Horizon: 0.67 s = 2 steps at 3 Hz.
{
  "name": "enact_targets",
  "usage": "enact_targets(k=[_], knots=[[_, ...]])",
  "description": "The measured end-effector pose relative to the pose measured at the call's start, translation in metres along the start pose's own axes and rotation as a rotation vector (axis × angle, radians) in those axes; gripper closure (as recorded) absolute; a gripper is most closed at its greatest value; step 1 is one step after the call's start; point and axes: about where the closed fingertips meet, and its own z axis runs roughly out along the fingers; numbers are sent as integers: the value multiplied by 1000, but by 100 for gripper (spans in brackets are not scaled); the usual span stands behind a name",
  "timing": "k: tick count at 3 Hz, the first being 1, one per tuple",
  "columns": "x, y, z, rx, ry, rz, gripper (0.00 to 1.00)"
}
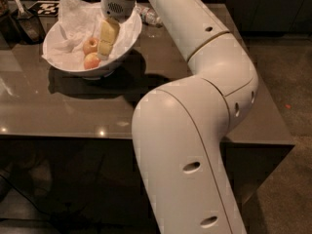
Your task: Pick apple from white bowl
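Pale two-finger gripper (103, 53) is pointed down inside large glossy white bowl (117, 62), right of bowl centre; grip state cannot be told. Round reddish-yellow apple (91, 61) is found at bowl centre, just left of gripper.

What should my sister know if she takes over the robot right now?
Gripper: down inside the white bowl, just right of the apples.
Apples: two lie on the crumpled paper in the bowl, the upper apple and the lower apple. Neither is lifted.
Bowl: it stands on the dark table.
Done: the reach into the bowl.
Left: grip one apple and lift it out.
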Motion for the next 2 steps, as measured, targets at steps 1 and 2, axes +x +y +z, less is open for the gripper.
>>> enact_targets(k=[1,2], knots=[[-21,-4,34,-42,-80,-23,0],[-21,-4,34,-42,-80,-23,0]])
